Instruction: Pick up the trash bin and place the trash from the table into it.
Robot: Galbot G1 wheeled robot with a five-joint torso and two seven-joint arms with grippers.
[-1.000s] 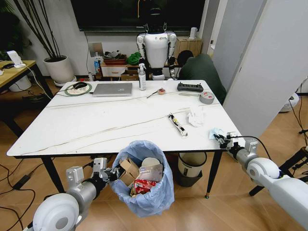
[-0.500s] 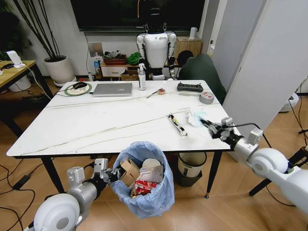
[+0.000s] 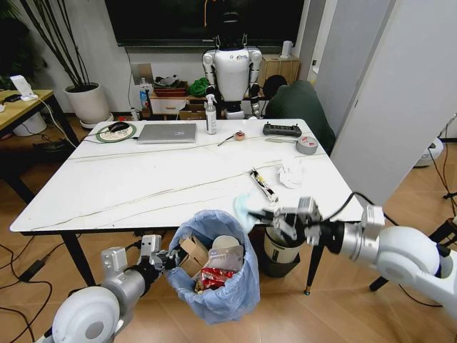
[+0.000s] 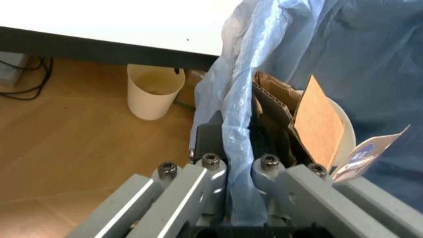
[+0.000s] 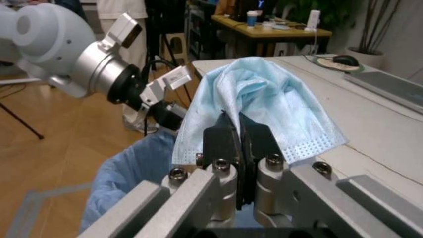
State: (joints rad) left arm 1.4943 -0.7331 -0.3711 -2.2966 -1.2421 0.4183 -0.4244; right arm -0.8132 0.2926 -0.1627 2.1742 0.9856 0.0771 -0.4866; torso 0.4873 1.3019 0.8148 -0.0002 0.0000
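While spread wide across the head view, large white rectangular desk [image 3: 143, 182] with thin dark veins, carrying a crumpled white tissue [image 3: 290, 174] and a black-and-white wrapper [image 3: 263, 184] near its right end. Just off the near edge, small round trash bin [image 3: 212, 268] in baggy light-blue translucent liner, stuffed with cardboard and red wrappers, held up by left gripper [image 3: 166, 259], fingers [image 4: 210, 161] clenched on the liner rim. Over the bin's right rim, right gripper [image 3: 265, 215], fingers [image 5: 218, 144] pinched on a pale-blue pleated face mask [image 5: 254, 106]
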